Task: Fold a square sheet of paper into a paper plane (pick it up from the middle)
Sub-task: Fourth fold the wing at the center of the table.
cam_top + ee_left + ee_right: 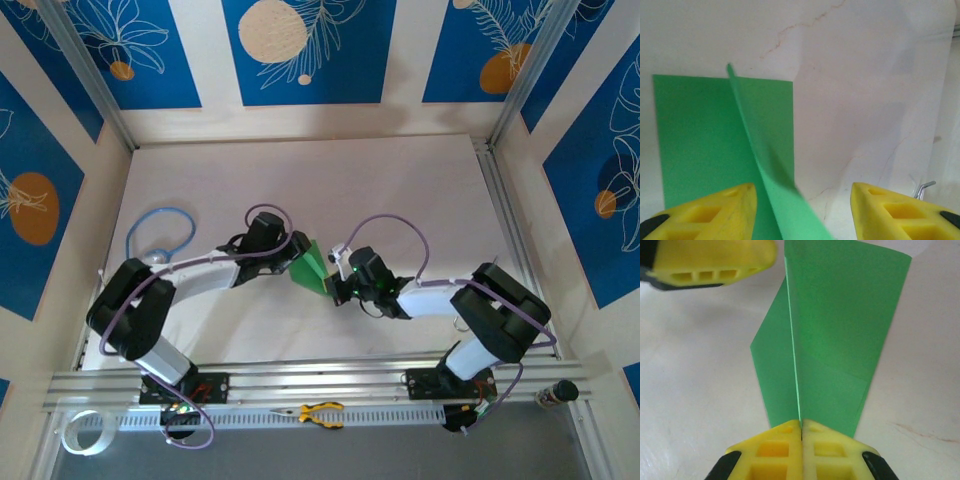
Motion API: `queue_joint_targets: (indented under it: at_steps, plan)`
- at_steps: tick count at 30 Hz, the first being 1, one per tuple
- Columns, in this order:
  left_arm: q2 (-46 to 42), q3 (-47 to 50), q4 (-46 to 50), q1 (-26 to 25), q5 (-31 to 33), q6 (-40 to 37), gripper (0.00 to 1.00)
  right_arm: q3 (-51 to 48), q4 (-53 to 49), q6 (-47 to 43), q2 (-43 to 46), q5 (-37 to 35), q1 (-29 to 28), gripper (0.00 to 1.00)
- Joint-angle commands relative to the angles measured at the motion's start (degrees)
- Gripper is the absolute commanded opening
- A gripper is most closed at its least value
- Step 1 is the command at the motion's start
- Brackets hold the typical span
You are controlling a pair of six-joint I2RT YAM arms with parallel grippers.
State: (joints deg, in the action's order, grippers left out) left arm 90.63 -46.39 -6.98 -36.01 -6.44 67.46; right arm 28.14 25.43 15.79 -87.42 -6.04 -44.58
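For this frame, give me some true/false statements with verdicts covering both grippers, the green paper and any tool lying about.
1. The right gripper is closed on the green paper. True.
2. The left gripper is clamped tight on the paper. False: its fingers stand apart, with a raised flap of the paper running between them.
3. The paper lies completely flat on the table. False: it is creased, and part of it stands up from the surface.
4. Yellow-handled pliers lie at the near edge, between the two arm bases. True.
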Motion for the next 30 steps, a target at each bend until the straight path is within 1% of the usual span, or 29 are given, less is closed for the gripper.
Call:
queue_joint_targets:
  at_steps: [1, 4, 7, 11, 13, 15, 23, 30]
  plan:
    - [0.9, -1.0, 0.2, 0.5, -1.1, 1.7, 0.53, 1.4, -1.4, -5.8, 0.8, -2.8, -1.5, 0.01]
    - [1.2, -0.8, 0.2, 0.5, -1.0, 2.5, 0.53, 1.5, -1.4, -7.0, 0.6, -4.6, -2.4, 0.01]
    - [2.0, -1.5, 2.4, 0.8, -1.6, 2.7, 0.49, 0.9, -0.1, -7.9, 0.7, -5.5, -3.3, 0.03]
    - [2.6, -1.2, 3.6, 0.9, -2.0, 4.1, 0.41, 0.8, 0.4, -9.5, 0.8, -7.2, -4.8, 0.05]
    - [2.8, -0.7, 2.4, 0.9, -2.5, 4.8, 0.37, 0.9, 0.5, -10.1, 0.5, -9.0, -5.5, 0.06]
    - [2.7, -0.5, 1.9, 0.9, -2.8, 5.2, 0.30, 0.9, 0.5, -10.6, 0.4, -10.5, -5.9, 0.08]
    - [2.6, 0.1, -0.2, 0.9, -4.3, 7.1, 0.11, 1.5, 0.5, -13.0, -0.2, -14.4, -7.6, 0.15]
    - [3.1, 0.2, -1.6, 0.9, -5.0, 7.8, 0.08, 2.4, -0.1, -13.3, -1.4, -17.9, -8.9, 0.20]
